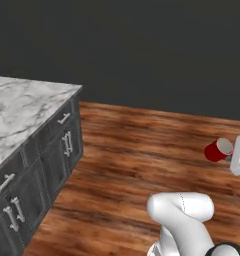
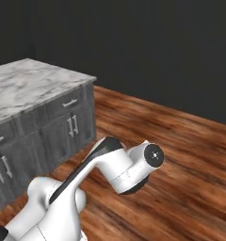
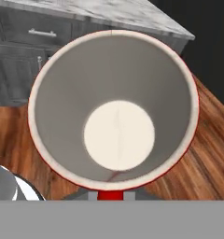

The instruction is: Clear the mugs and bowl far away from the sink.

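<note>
Red outside and white within, the red mug (image 3: pixel 114 112) gapes empty close before the hand camera, its rim thinly red-edged, clamped in the closed gripper (image 1: pixel 232 156) above the wooden floor (image 1: pixel 142 155), right of the marble-topped counter (image 1: pixel 22 115).

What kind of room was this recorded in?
Probably a kitchen, rendered: a marble-topped counter over dark grey cabinets with metal handles, on a wood plank floor, against a dark wall. A red mug is held above the floor.
</note>
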